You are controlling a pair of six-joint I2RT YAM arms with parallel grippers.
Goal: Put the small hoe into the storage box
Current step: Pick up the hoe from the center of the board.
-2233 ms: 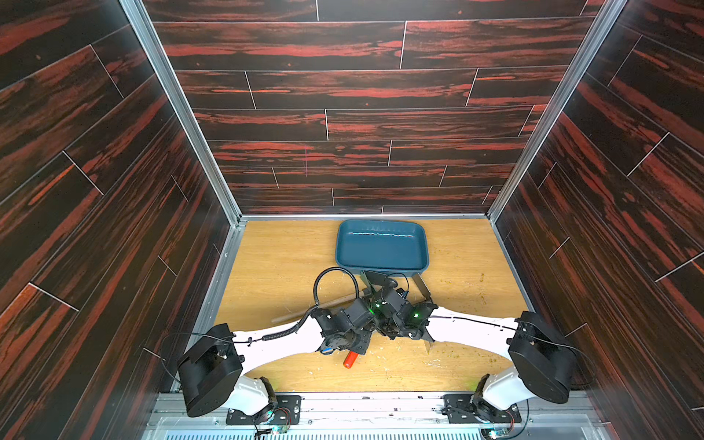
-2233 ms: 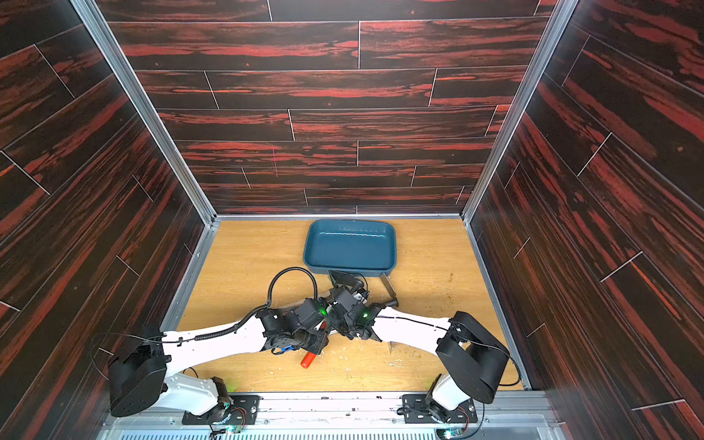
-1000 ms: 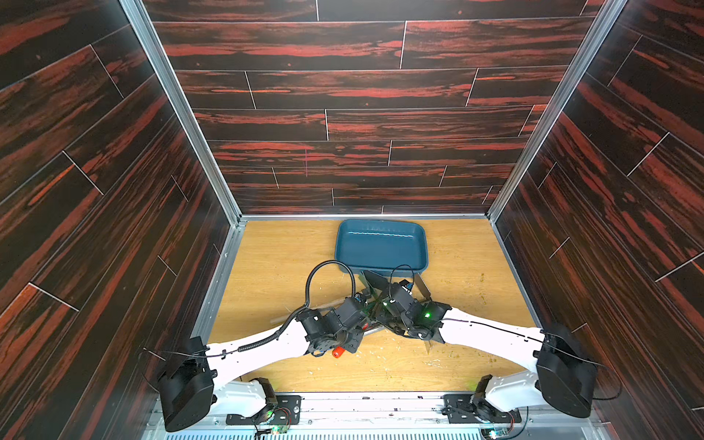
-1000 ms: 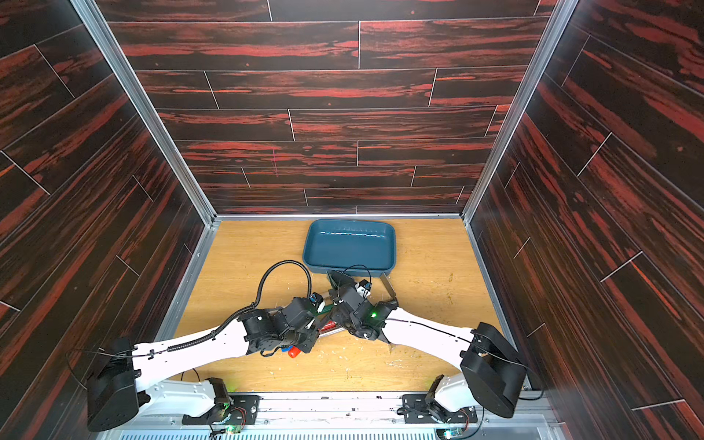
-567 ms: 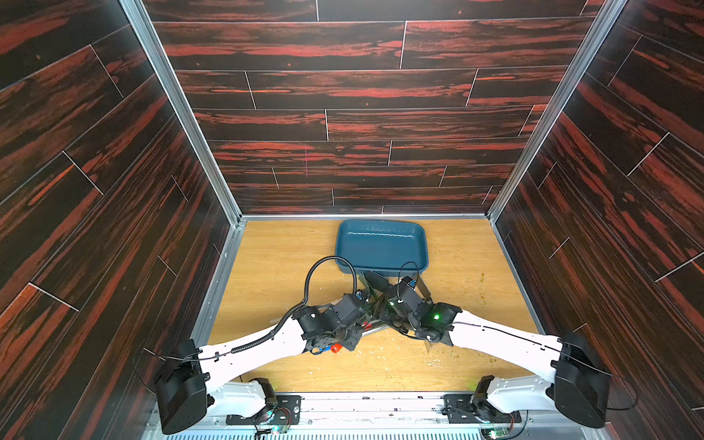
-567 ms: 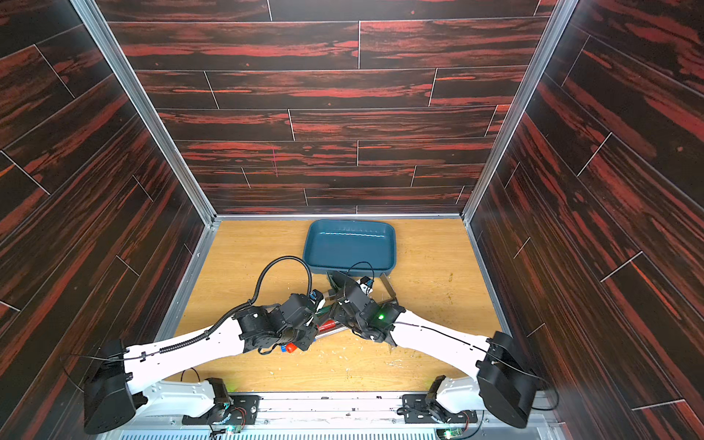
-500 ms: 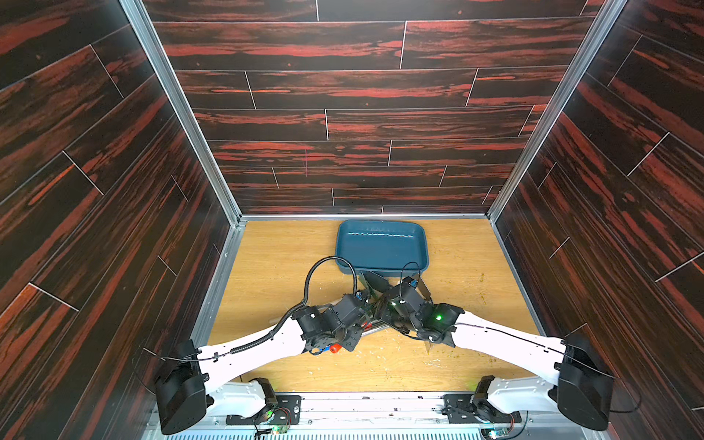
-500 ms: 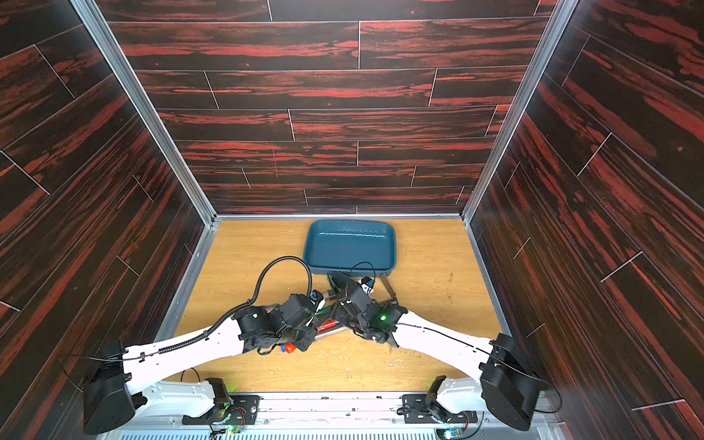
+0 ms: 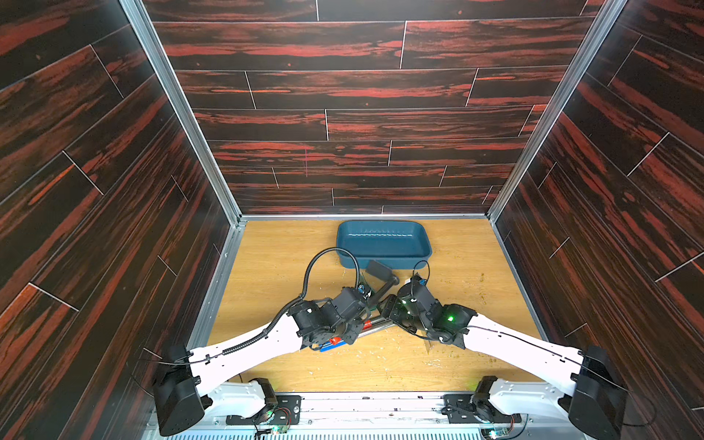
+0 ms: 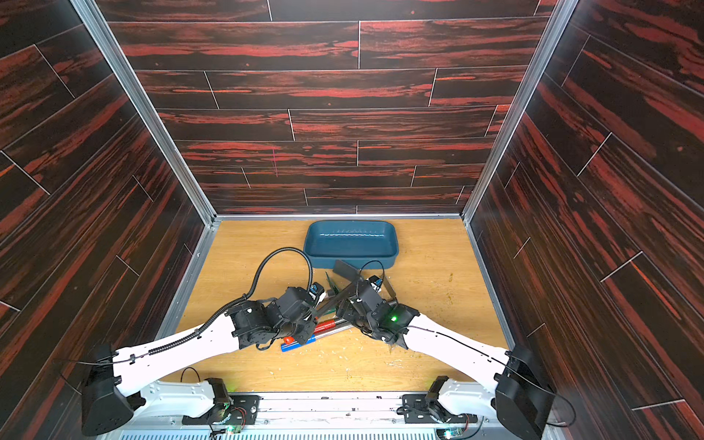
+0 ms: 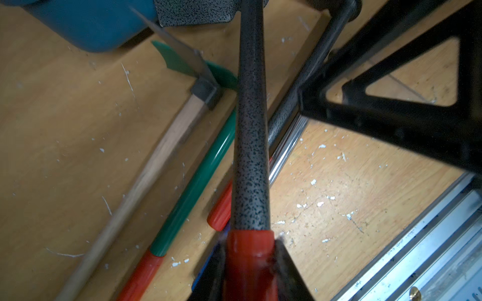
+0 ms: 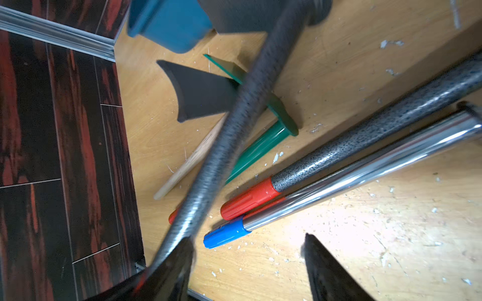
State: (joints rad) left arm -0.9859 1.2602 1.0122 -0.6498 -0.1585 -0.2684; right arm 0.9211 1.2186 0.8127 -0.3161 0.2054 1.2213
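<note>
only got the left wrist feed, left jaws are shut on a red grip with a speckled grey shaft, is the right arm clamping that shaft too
observer: no, the right jaws stand apart. The hoe has its shaft running beside one finger, not clamped between the two.
operator: anything in the box yet
observer: nothing. In both top views the box shows a bare floor.

Bright even light; wrist views blur nearby, glare on chrome shaft [image 12: 365, 170].
</note>
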